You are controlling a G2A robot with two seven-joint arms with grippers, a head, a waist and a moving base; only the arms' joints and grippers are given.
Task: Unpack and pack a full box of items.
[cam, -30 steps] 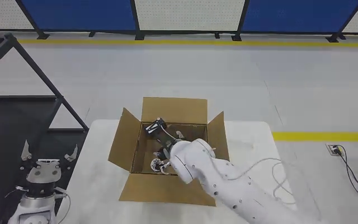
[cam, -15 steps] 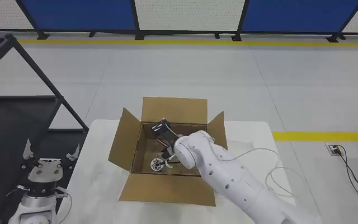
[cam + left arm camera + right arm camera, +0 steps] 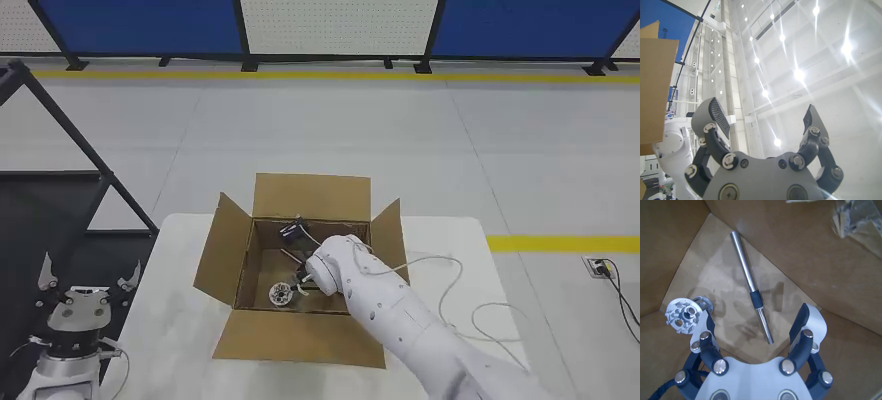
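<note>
Logged right gripper (image 3: pixel 755 321) released, fingers (image 3: pixel 810 317) spread wide, down inside the open cardboard box (image 3: pixel 300 195) over a steel rod (image 3: pixel 745 275) with a black sleeve lying flat on the box floor. Noted a toothed metal disc (image 3: pixel 682 315) just beside one finger, near-left on that floor, and crumpled silvery wrapping (image 3: pixel 853 220) by a box wall. Found left gripper (image 3: pixel 762 110) likewise released, aimed at the ceiling (image 3: pixel 810 56), off the left edge of the white table (image 3: pixel 170 300), well apart from the box.
</note>
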